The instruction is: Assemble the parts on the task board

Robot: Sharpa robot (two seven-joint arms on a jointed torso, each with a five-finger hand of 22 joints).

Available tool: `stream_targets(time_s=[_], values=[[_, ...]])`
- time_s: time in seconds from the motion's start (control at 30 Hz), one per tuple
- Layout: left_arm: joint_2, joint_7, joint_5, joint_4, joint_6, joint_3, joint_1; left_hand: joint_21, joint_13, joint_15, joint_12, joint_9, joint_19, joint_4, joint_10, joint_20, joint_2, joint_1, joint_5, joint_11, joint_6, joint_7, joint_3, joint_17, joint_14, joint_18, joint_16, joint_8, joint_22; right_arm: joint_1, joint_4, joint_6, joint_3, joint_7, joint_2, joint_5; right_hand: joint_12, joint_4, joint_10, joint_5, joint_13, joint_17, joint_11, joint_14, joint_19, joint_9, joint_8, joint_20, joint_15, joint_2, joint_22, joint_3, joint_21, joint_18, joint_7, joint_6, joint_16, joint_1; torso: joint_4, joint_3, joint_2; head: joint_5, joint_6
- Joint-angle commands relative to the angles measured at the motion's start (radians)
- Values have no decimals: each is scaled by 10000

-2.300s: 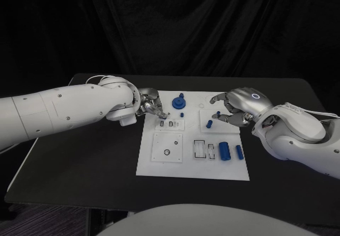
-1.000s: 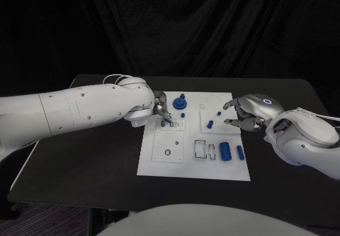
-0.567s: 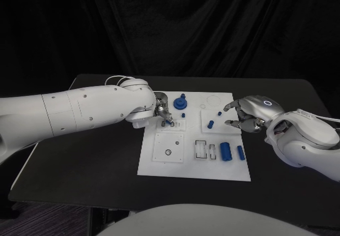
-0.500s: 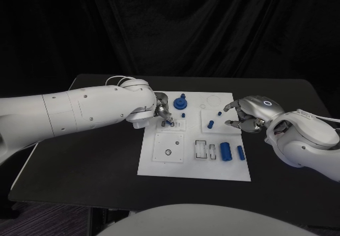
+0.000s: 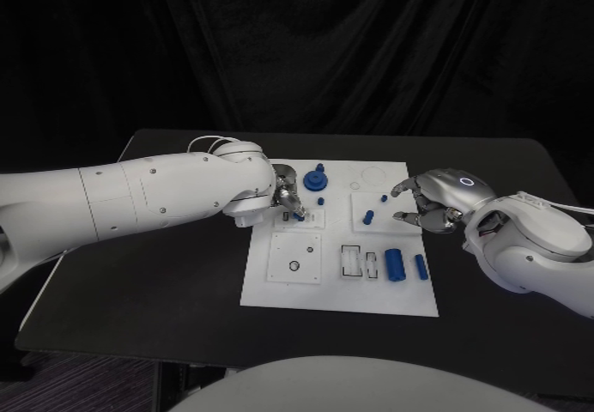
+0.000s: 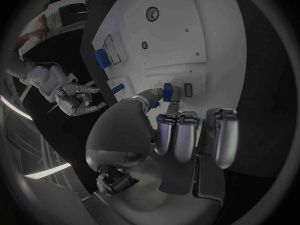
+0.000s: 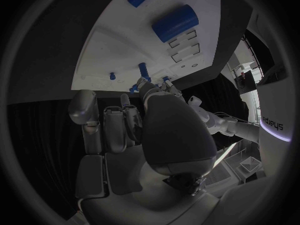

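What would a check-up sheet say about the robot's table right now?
Surface: black table, bare around the board.
Job's things: white task board in the middle; blue parts on it, including a round one at the far edge and a cylinder near the right side.
Clutter: nothing seen.
Hands: left hand pinches a small blue part over the board; right hand hovers at the board's right edge, holding nothing visible.
Cables: thin white wires on the left arm.
Surroundings: dark curtain behind.
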Motion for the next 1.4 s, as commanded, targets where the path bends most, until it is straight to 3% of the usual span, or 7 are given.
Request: stream_targets(time_s=[0.03,0.37,0.47,0.67,0.77,1.13,1.4], values=[[17,151,20,-30,23,-9,-51,-72,2633,-75,35,-12,-16,-297,1039,-82,88,-4,-55,-91,331,-353,389,2634,1038,174,27,-12,1650,-27,-1,145,4,-228,8,-36,-32,2,-63,66,437,753,7,-67,-70,-14,-30,14,30,11,1213,68,-30,200,-2,61,-60,105,-2,0,-9,7,2],[36,149,22,-121,92,-9,-95,-131,2633,-80,35,-20,-43,-195,1039,-89,126,-206,-371,-100,313,-365,368,2634,1038,187,27,-54,1612,-36,-23,264,4,-283,33,-36,-46,4,-82,78,420,741,8,-76,-81,-23,-33,14,30,24,1207,78,-53,204,1,65,-69,114,-2,4,-8,14,2],[37,102,21,-137,221,-9,-111,-210,2633,-76,35,-46,-89,-20,1039,-86,179,-424,-1328,-98,240,-368,236,2634,1038,205,27,-133,1560,-39,-40,302,4,-295,54,-36,-52,8,-90,81,412,729,9,-85,-87,-27,-35,14,31,30,1203,81,-66,207,3,68,-78,114,2,7,-7,20,2],[17,76,20,-160,347,-9,-141,-367,2633,-23,35,-178,-180,731,1039,-42,123,-1180,-2708,-32,142,-299,-597,2634,1038,242,27,-340,1461,-44,-58,362,4,-305,93,-36,-51,14,-88,81,414,724,10,-89,-92,-30,-35,14,31,34,1201,81,-75,208,4,72,-82,109,-5,9,-5,22,2],[0,74,20,-156,388,-9,-151,-400,2633,8,35,-253,-189,1097,1039,-19,75,-1549,-2997,9,129,-254,-1009,2634,1038,247,27,-432,1448,-46,-62,384,5,-308,106,-36,-51,14,-88,81,414,724,10,-89,-92,-30,-35,14,31,34,1201,81,-75,208,4,72,-82,109,1,11,-6,22,2],[-62,102,19,-169,461,-9,-173,-470,2633,30,35,-335,-225,1373,1039,6,44,-1766,-3104,32,121,-232,-1442,2634,1038,265,27,-536,1413,-66,-76,478,5,-327,139,-36,-50,25,-85,86,416,731,10,-83,-89,-37,-28,15,32,42,1201,83,-77,208,0,98,-78,102,0,10,-10,41,2],[-102,203,19,-187,375,-9,-177,-513,2633,22,35,-377,-238,1144,1039,6,148,-1361,-2595,15,162,-256,-1519,2634,1038,272,27,-588,1407,-74,-79,549,5,-359,137,-36,-56,24,-93,93,408,728,8,-85,-85,-41,-26,15,32,46,1203,87,-74,206,-2,106,-80,108,0,6,-13,57,2]])
